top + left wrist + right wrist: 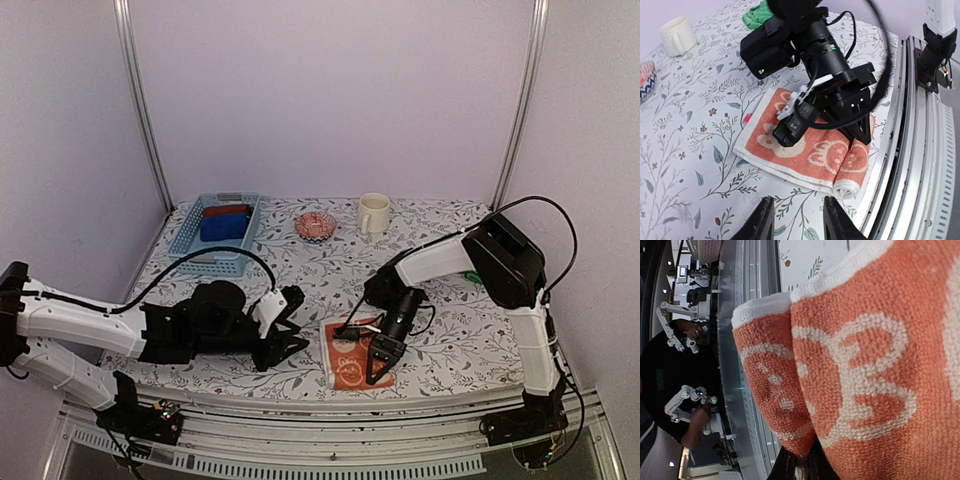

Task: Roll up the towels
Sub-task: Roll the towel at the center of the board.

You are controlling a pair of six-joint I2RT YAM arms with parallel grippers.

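Lilac walls on three sides; bench (440, 345) covered with a floral cloth, metal rail along its near edge.

Back row: blue basket (190, 238) at rear left holding a blue roll (225, 226) and a dark red roll (226, 210); patterned bowl (316, 225) mid-rear; cream cup (373, 213) just to its right.

Orange towel (350, 375): near the front edge of the bench, a little right of centre, close to the rail. Rabbit prints face up, pale edging visible. Mostly flat; the edge nearest the rail is turned over into a thick roll, whose end shows as a white-rimmed coil in the left wrist view.

Green towel (757, 15): crumpled, further back on the right side, partly hidden behind the right arm, well apart from the orange one.

Right fingers (860, 131): angled down onto the orange towel by the rolled edge, drawn together to a point and pinching the cloth. Right wrist view is filled with orange terry in the middle and on the right; only the dark tips show at the bottom.

Left fingers (762, 220): parted, nothing between them, above bare cloth just left of the orange towel, not touching it. Left arm lies low across the front left of the bench.
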